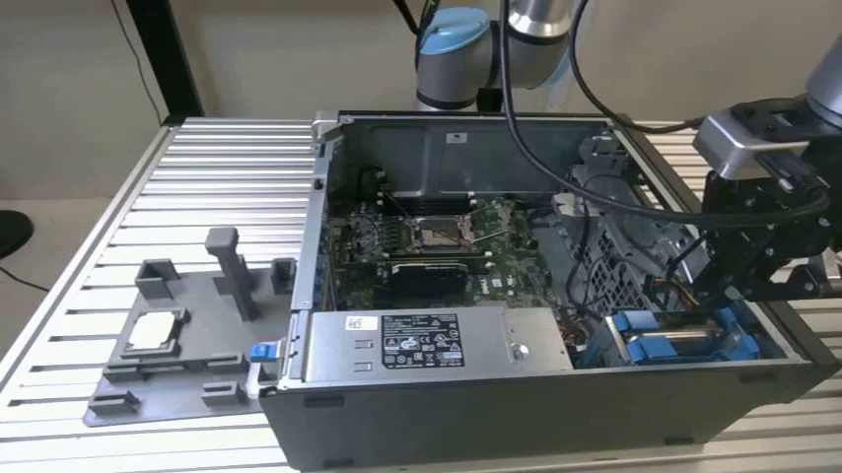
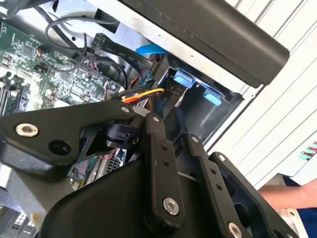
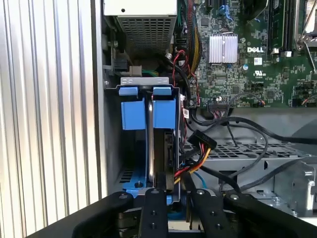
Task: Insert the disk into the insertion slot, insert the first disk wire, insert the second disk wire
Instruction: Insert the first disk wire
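Silver arm [image 1: 537,18], blue joint cap [image 1: 455,32]; black end effector [image 3: 176,192], silver screws [image 2: 171,207].

light: bright, even | shadows: soft inside case [image 1: 435,158] | glare: ribbed table [image 3: 49,99]

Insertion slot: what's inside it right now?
The disk stands edge-on in the insertion slot between blue tabs. The gripper covers one end, so wire connections there are hidden.

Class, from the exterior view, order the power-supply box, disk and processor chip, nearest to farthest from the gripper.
1. disk, just below the gripper, exterior view's right.
2. power-supply box, mid-case.
3. processor chip, on the grey tray, exterior view's far left.
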Available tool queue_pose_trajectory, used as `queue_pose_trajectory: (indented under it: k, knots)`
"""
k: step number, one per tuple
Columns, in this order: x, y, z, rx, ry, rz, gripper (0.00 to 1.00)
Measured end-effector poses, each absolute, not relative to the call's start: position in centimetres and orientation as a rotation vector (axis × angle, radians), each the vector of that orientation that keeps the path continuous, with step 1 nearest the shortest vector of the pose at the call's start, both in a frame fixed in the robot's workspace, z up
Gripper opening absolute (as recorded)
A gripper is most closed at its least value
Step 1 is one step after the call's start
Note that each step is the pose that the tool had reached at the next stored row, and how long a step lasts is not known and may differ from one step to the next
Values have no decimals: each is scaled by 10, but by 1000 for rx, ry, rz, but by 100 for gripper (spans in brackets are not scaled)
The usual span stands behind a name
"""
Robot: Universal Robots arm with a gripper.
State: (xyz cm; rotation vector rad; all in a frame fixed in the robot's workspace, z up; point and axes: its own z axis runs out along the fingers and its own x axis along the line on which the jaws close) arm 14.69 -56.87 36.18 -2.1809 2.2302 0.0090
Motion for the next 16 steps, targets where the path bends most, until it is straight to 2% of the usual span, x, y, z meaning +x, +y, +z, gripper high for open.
queue_pose_trajectory:
  k: [10,16]
  knots:
    - [163,-569,364,-2181,2230,22,100]
    - [167,-568,363,-2164,2220,71,100]
